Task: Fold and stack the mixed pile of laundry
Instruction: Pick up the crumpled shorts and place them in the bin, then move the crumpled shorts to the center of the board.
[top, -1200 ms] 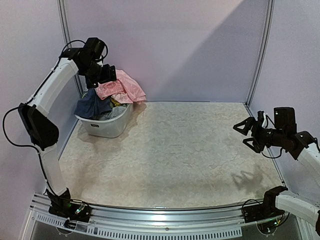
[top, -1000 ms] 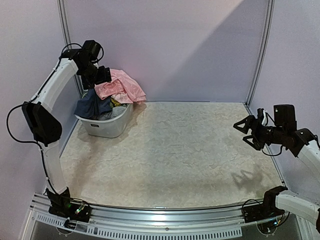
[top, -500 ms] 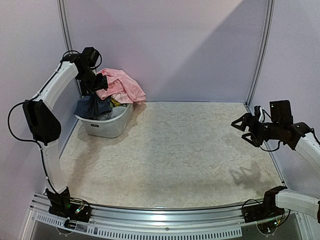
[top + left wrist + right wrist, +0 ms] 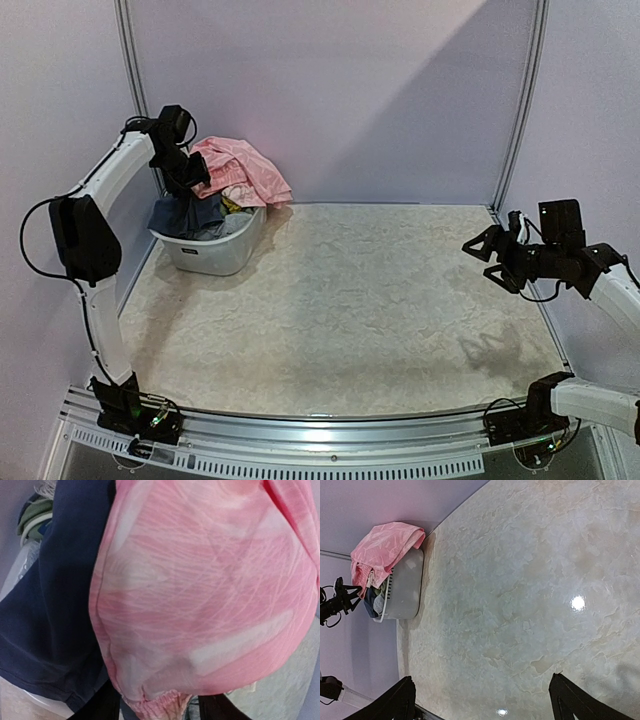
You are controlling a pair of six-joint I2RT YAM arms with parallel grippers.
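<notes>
Left gripper sat against the pale pink piece atop the tub, its pinch impossible to confirm. The step looked like taking out a first garment, which needed a firm grasp and a lift.

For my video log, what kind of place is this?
Probably a robot lab test booth: plain lilac wall panels, a marble-patterned tabletop, two robot arms, and a white tub of laundry.

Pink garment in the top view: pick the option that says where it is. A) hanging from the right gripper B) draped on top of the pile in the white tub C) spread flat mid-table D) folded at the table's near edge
B: the pink garment lies draped over the other clothes heaped in the white tub at the far left corner.
</notes>
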